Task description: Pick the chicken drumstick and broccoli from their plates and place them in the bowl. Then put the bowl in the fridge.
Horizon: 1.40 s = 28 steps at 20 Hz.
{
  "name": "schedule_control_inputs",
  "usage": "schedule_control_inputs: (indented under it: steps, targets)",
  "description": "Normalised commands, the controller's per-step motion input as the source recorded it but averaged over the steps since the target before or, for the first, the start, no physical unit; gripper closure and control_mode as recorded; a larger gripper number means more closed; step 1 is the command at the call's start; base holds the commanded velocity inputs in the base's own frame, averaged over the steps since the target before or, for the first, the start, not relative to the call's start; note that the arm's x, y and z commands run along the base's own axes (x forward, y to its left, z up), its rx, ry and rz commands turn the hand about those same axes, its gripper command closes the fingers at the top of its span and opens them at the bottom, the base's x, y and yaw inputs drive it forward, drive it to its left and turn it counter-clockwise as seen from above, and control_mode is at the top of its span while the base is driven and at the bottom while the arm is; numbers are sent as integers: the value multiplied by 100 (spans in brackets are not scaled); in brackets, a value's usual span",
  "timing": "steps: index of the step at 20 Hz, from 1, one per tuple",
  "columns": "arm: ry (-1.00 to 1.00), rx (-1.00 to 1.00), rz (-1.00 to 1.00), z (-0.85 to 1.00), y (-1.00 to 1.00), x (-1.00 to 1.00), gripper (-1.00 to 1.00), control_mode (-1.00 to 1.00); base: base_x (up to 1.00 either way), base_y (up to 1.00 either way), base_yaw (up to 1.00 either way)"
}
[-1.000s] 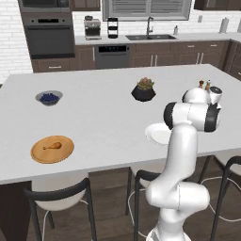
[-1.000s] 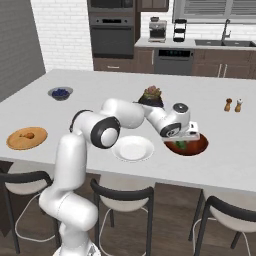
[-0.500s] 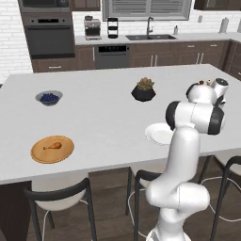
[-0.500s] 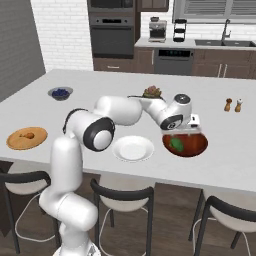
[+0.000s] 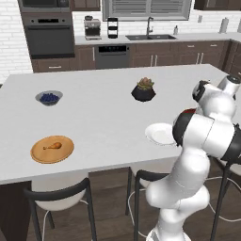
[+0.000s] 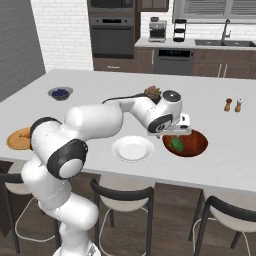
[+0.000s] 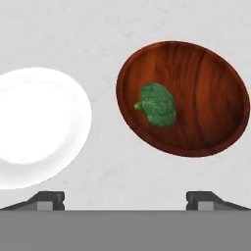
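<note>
The broccoli (image 7: 158,104) lies in the reddish-brown bowl (image 7: 211,98), left of its middle. My gripper (image 7: 125,201) hovers open above the counter, between the bowl and the bare white plate (image 7: 39,127), with nothing between its fingertips (image 7: 49,200). In the right base view the gripper (image 6: 175,131) hangs over the left rim of the bowl (image 6: 195,145), with the broccoli (image 6: 176,144) beneath it and the white plate (image 6: 132,148) beside. The chicken drumstick (image 5: 52,146) rests on the tan wooden plate (image 5: 52,155) at the counter's near left. A tall grey face (image 6: 17,45) at far left may be the fridge.
A grey bowl of blueberries (image 5: 49,98) sits far left and a black succulent pot (image 5: 143,90) mid-counter. Salt and pepper shakers (image 6: 233,105) stand to the right of the bowl. Black stools (image 5: 61,197) line the counter's near edge. A wall oven (image 5: 51,40) and sink counter stand behind.
The jaws have spread wider and the hand has lifted a little off the bowl and drawn toward its left rim. The broccoli stays lying in the bowl.
</note>
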Motion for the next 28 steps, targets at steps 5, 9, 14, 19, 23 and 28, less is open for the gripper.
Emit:
schedule_control_inputs:
  steps: [5, 9, 14, 19, 23, 28]
  targets:
    - [0, -5, 0, 19, 100, -84, -100, -100, 0, 0, 0]
    - [0, -4, -3, 13, 100, -63, -100, -100, 0, 0, 0]
    - [0, -6, 0, 21, 100, -41, -100, -100, 0, 0, 0]
    - [0, -1, 0, 22, 100, -9, -100, -100, 0, 0, 0]
    - [0, 0, 0, 11, 89, 0, -100, -100, 0, 0, 0]
    - [0, 8, 0, 3, 75, 0, -100, -100, 0, 0, 0]
